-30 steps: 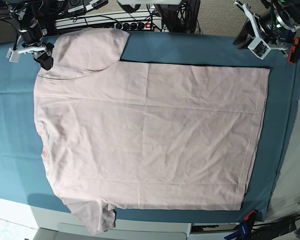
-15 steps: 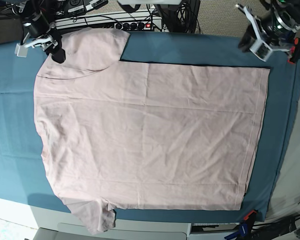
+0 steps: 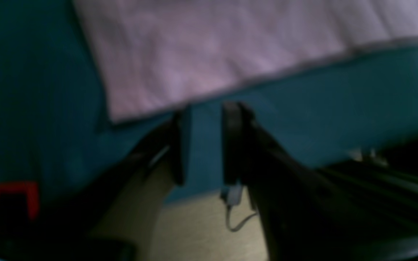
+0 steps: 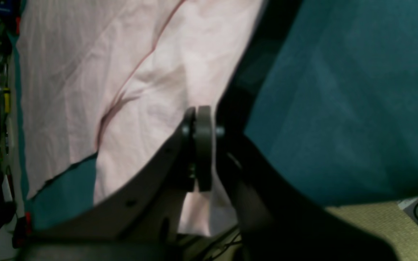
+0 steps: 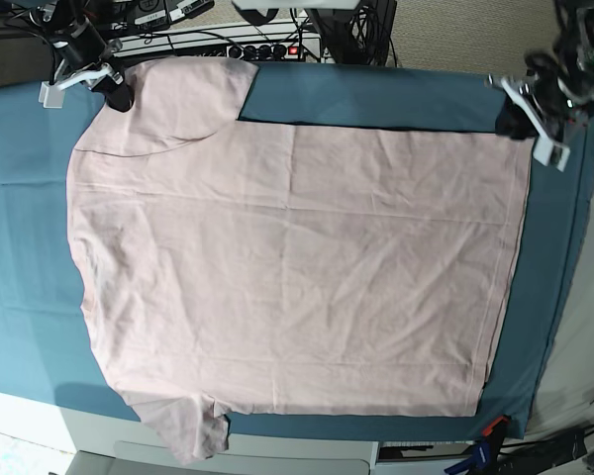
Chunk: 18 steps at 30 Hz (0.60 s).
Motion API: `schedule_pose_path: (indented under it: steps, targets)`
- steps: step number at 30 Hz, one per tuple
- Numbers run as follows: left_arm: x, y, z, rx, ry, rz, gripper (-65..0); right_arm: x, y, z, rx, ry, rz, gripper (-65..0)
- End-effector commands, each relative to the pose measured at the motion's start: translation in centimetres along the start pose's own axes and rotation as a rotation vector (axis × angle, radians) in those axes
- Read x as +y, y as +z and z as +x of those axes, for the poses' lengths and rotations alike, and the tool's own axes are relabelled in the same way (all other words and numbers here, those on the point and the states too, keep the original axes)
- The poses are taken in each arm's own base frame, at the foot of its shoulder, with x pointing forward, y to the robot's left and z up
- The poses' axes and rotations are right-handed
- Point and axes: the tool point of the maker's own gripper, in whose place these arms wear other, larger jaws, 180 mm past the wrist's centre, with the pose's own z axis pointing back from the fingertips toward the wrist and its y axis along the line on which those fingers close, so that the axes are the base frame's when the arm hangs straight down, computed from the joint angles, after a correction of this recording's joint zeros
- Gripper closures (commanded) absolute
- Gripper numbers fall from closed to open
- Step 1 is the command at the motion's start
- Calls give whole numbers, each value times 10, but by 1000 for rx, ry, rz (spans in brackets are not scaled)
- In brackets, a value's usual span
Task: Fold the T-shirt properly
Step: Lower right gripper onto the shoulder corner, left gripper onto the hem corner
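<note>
Teal table cloth (image 5: 376,94) under flat T-shirt (image 5: 297,267). Right gripper (image 4: 198,119) pinched together, holding shirt edge; left gripper (image 3: 205,112) parted, seemingly empty — blurry. Risk: snagging cloth w/ hem corner.

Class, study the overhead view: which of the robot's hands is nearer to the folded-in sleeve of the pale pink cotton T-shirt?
Right. The right hand sits at the edge of the folded-in sleeve of the pale pink cotton T-shirt. The left hand is at the hem corner, across the shirt.
</note>
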Motion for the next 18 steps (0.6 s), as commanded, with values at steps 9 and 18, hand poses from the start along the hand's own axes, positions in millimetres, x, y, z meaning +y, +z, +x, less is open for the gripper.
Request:
schedule_pose_path:
  steps: [9,18]
  targets:
    - [75,10,57,-152,171,126,-169,-15,4,-22,105,18,-74,0]
    - [86,0,20,-92,405,-57,-231,-15,4,-21,99,18,-74,0]
